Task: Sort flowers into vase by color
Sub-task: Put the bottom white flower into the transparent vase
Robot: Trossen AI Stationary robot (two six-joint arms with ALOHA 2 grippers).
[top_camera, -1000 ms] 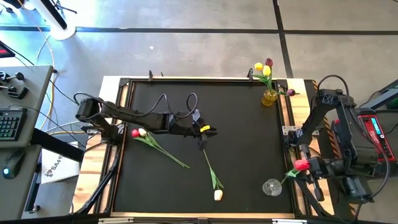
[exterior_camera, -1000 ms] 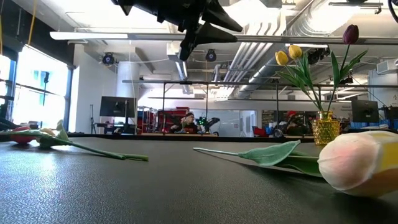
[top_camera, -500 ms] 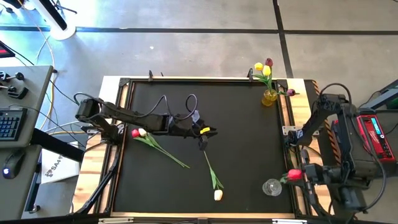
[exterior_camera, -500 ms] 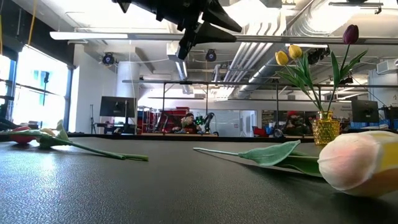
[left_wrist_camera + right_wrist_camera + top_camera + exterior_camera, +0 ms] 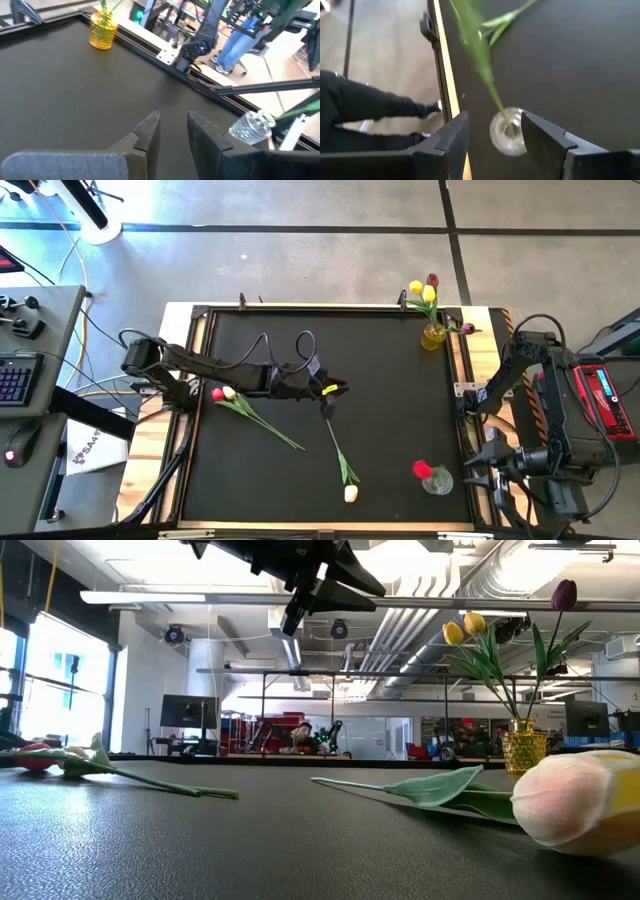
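Observation:
A red tulip (image 5: 422, 469) stands with its stem (image 5: 479, 55) in the clear glass vase (image 5: 437, 481) at the near right and leans toward the table's left. My right gripper (image 5: 478, 472) is open just right of that vase, with the vase (image 5: 507, 132) showing between its fingers and apart from them. My left gripper (image 5: 330, 392) hovers over the table's middle, open by a narrow gap (image 5: 173, 125), holding nothing. A red and a cream tulip (image 5: 222, 393) lie on the left. Another cream tulip (image 5: 351, 493) lies near the front edge.
A yellow vase (image 5: 433, 335) with yellow and dark maroon tulips stands at the far right corner. A raised frame (image 5: 466, 395) runs along the table's right edge beside my right arm. People show in the room beyond the table.
My right gripper has opened and let go of the red tulip. It has also drawn a little toward the near edge. The tulip has gone from the table's right edge into the clear vase, and its head has swung toward the table's left.

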